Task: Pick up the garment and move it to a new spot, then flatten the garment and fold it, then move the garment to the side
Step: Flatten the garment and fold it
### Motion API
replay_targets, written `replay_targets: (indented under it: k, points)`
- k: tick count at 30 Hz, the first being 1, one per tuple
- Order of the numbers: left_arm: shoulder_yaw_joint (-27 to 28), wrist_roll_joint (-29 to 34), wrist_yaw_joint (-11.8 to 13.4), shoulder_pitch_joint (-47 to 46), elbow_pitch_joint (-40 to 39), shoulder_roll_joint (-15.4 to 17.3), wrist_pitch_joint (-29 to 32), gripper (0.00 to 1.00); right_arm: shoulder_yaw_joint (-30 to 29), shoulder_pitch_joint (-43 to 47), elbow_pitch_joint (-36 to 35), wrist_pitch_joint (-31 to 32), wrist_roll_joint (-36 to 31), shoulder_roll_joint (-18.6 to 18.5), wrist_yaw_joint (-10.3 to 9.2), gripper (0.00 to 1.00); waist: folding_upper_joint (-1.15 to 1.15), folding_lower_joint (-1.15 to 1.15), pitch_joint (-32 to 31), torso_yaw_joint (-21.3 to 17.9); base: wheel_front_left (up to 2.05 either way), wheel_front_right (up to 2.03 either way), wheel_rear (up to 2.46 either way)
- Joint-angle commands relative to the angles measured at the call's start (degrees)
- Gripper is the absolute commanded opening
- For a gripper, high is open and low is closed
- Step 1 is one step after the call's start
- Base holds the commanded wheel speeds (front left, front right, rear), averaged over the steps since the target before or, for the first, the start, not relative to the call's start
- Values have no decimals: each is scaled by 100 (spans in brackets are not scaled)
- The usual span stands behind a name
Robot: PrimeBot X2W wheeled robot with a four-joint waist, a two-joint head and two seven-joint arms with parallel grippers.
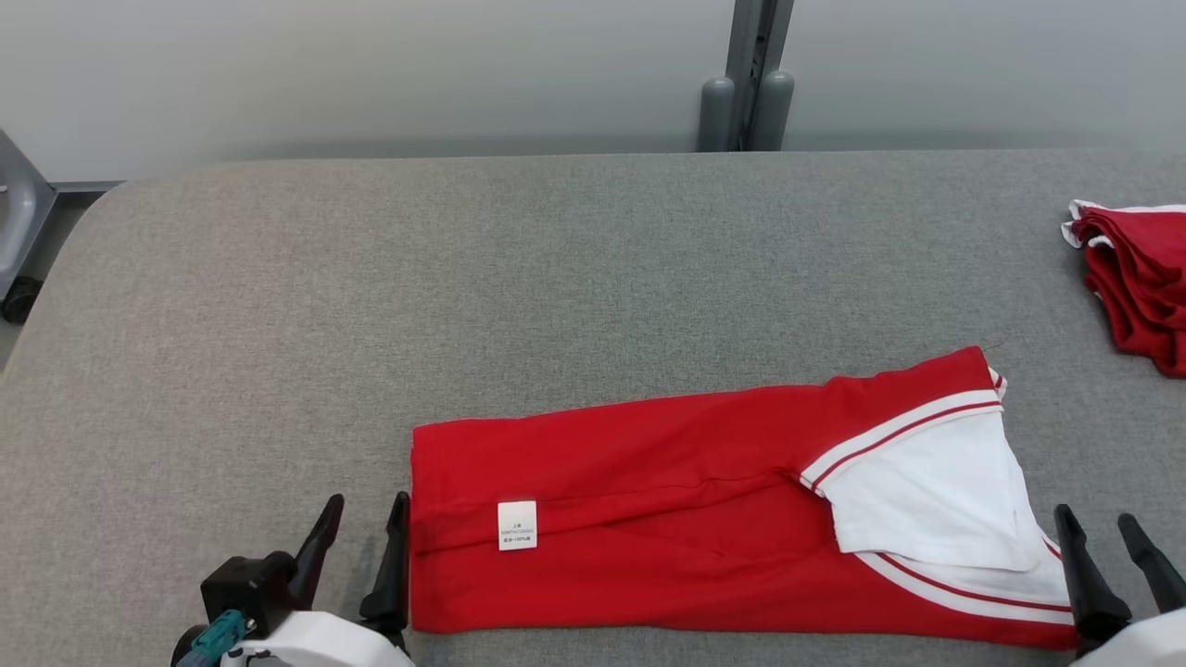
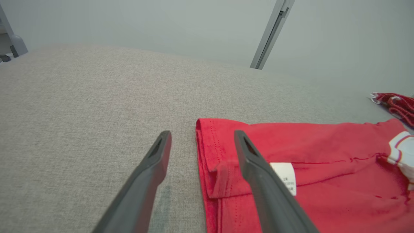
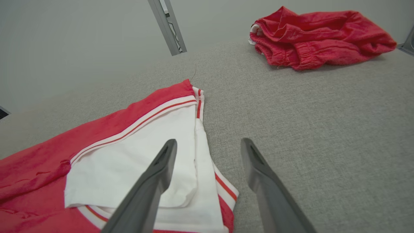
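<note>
The garment (image 1: pixel 704 519) is a red shirt with white, red-striped trim, folded into a long band across the near part of the grey table. Its white care label (image 1: pixel 517 525) faces up near the left end. My left gripper (image 1: pixel 367 526) stands open at the band's left end, one finger over the fabric edge (image 2: pixel 210 152) and one over bare table; nothing is held. My right gripper (image 1: pixel 1099 533) is open at the right end, beside the white collar part (image 3: pixel 152 155), with nothing between its fingers. In the wrist views both grippers (image 2: pixel 202 139) (image 3: pixel 208 147) straddle the garment's edges.
A second red garment (image 1: pixel 1138 283) lies crumpled at the table's right edge, seen closer in the right wrist view (image 3: pixel 318 34). A grey post (image 1: pixel 752 74) rises behind the padded table (image 1: pixel 463 278). A grey frame (image 1: pixel 17 222) stands at far left.
</note>
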Motion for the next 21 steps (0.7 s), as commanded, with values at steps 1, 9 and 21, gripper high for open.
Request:
replay_targets:
  k: [1, 9, 21]
  points:
    - [43, 86, 29, -121, -23, -33, -31, 100, -37, -165, 35, 100, -114, 9, -1, 100, 0, 0, -38, 31, 0, 0, 0]
    - [136, 227, 28, -284, 83, -241, -30, 100, -271, -739, 667, 567, -696, 173, 0, 100, 0, 0, -57, 171, 0, 0, 0]
    - [493, 500, -117, -328, 199, -488, -30, 100, 70, -1476, 1750, 1411, -661, 15, 0, 100, 0, 0, 61, 490, 0, 0, 0]
